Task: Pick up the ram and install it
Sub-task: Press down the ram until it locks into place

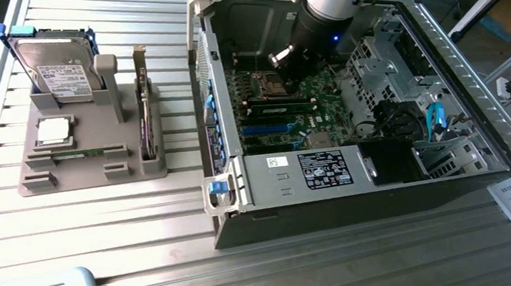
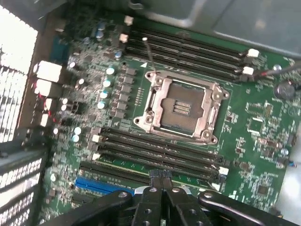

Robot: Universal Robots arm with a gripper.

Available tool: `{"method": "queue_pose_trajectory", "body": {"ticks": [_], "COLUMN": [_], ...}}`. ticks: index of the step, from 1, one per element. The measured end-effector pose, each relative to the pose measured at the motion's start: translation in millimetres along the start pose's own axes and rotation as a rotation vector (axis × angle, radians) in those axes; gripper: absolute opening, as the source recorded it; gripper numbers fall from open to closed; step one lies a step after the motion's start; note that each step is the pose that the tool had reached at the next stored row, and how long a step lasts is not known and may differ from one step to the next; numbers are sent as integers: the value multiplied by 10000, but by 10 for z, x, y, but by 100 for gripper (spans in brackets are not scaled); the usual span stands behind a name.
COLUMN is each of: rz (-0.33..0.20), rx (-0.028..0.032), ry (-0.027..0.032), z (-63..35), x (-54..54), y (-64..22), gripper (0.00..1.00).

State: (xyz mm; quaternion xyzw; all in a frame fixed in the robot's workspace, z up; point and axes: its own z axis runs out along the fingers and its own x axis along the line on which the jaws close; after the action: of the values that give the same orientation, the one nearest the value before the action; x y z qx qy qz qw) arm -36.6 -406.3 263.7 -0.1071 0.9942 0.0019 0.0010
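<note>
My gripper (image 2: pixel 160 175), fingers together & empty, sits over mobo slots (image 2: pixel 155 153) beside CPU socket (image 2: pixel 181 108); ram (image 1: pixel 281 108) still in holder.

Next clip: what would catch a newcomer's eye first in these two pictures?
The open computer case on the exterior view's right, with the robot arm reaching down into it over the green motherboard. In the wrist view the empty CPU socket sits mid-board between rows of dark memory slots, the shut gripper poised just above one row. On the exterior view's left, a grey holder carries a hard drive.
</note>
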Motion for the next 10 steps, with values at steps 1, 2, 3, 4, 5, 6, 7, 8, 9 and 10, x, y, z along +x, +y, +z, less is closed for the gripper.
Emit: {"method": "queue_pose_trajectory", "body": {"ticks": [1, 2, 3, 4, 5, 6, 7, 8, 9, 10], "rz": [252, 714, 1030, 1211, 1396, 1645, 1848, 2109, 2167, 2169], "rx": [0, 1, 3, 3, 3, 4, 4, 5, -3, -4], "ry": [-1, -3, -3, -4, -5, -6, -6, -8, -8, -10], "z": [3, 7, 10, 12, 14, 16, 18, 20, 19, 20], "x": [0, 0, 0, 0, 0, 0, 0, 0, 0, 0], "y": [0, 0, 0, 0, 0, 0, 0, 0, 0, 0], "gripper": [10, 10, 10, 10, 10, 10, 10, 10, 10, 10]}}
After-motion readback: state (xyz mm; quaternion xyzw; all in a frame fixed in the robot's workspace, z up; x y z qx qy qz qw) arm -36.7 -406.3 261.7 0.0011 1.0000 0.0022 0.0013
